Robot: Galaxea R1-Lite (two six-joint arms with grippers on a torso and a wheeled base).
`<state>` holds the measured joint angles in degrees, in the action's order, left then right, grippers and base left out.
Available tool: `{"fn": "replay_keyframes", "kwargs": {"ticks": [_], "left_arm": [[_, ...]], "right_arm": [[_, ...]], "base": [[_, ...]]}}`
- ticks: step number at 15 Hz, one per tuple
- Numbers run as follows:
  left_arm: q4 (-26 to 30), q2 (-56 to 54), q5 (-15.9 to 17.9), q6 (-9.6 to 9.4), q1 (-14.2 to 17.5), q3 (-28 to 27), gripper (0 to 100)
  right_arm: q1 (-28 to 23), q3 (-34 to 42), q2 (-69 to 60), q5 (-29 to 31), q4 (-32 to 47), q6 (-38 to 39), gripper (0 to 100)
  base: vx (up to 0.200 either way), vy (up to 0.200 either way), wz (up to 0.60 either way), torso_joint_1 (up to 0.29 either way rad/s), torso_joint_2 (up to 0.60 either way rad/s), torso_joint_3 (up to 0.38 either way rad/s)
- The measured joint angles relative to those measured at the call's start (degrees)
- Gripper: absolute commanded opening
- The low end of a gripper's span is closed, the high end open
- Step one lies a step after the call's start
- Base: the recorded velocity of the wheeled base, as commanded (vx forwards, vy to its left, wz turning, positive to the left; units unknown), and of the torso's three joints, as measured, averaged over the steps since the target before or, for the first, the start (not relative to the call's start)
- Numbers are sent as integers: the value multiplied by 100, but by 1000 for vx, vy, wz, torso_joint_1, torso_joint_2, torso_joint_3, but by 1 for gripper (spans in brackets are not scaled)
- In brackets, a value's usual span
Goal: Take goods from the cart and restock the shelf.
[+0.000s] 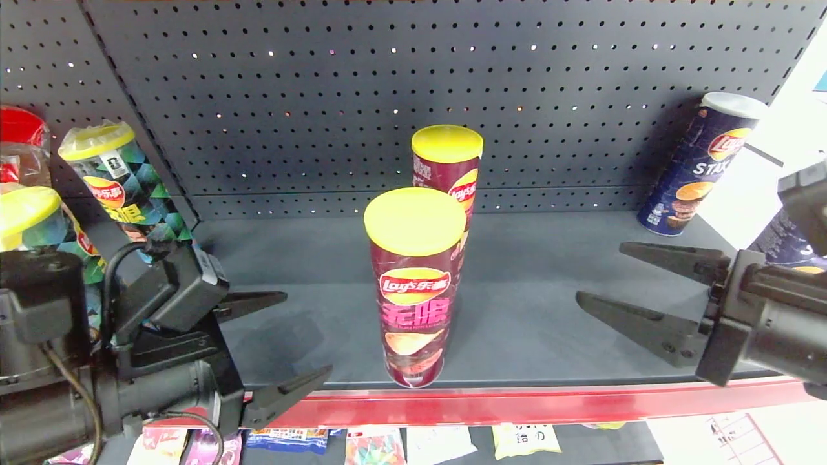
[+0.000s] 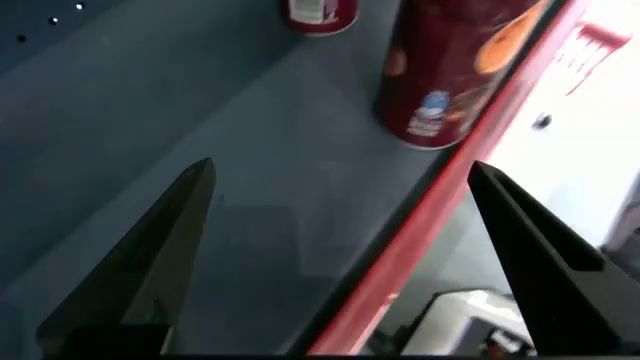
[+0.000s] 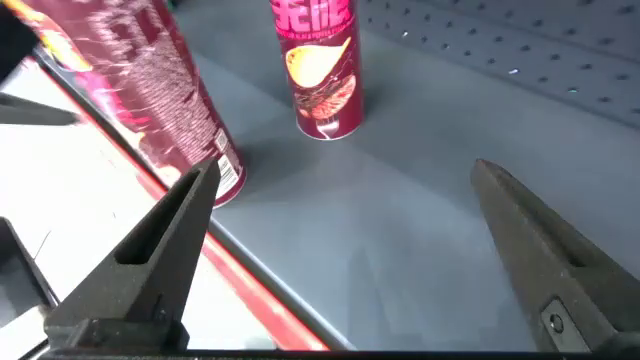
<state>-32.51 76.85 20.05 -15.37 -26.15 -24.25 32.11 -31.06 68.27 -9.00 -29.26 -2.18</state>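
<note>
Two maroon chip cans with yellow lids stand upright on the grey shelf (image 1: 536, 303). The front can (image 1: 413, 284) is near the red front edge (image 1: 517, 403), and the rear can (image 1: 449, 168) is right behind it. My left gripper (image 1: 307, 339) is open at the shelf's front left, left of the front can, with nothing in it. At the front right my right gripper (image 1: 597, 274) is open and empty too. The left wrist view has the front can (image 2: 450, 75) beyond the open fingers. Both cans (image 3: 170, 100) (image 3: 320, 65) appear in the right wrist view.
A dark blue chip can (image 1: 698, 165) stands at the shelf's back right. Green-patterned cans with yellow lids (image 1: 119, 181) stand on the neighbouring shelf section at the left. The perforated back panel (image 1: 387, 84) closes the shelf behind. Packets (image 1: 375, 445) hang below the red edge.
</note>
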Motion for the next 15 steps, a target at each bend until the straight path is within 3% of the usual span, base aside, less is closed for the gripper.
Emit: {"fn": "replay_keyframes", "kwargs": {"ticks": [1, 3, 10, 15], "left_arm": [[-5, 168, -93, -156, -6, -63, 100], [-6, 446, -134, -291, -52, -246, 100], [-6, 1085, -141, -301, -351, -725, 100], [-6, 1265, -158, -301, -395, -858, 100]], "right_arm": [[-39, 39, -146, 41, -5, 0, 100], [-157, 45, -304, 63, -7, 0, 100], [-466, 55, -457, 66, -7, 0, 100], [-472, 28, -460, 60, -7, 0, 100]], "base": [[0, 0, 0, 0, 0, 0], [0, 0, 0, 0, 0, 0], [0, 0, 0, 0, 0, 0], [0, 0, 0, 0, 0, 0]]}}
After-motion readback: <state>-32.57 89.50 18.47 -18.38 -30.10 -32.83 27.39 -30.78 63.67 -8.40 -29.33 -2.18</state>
